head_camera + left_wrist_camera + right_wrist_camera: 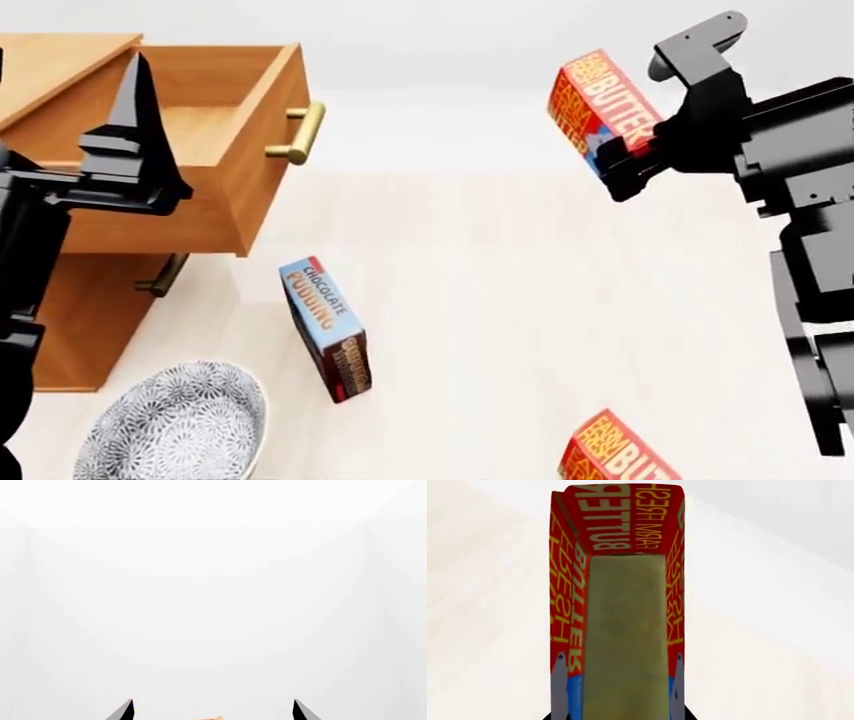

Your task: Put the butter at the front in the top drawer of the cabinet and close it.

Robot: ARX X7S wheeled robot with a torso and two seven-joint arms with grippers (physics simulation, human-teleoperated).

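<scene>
Butter (603,108): clamped in the right gripper (627,150), upper right of frame, long axis tilted steeply. Top drawer (254,150): pulled out, upper left, well apart leftward from the box. Left gripper (134,120): nearer the drawer, fingers spread, holding nothing.

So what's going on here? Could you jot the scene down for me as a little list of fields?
right end effector: shut on the held butter, lifted above the floor
left end effector: open, holding nothing, near the cabinet
top drawer: pulled open, inside looks bare
second butter: on the floor, near edge of the head view
chocolate pudding box: on the floor, tilted
patterned bowl: on the floor by the cabinet
</scene>
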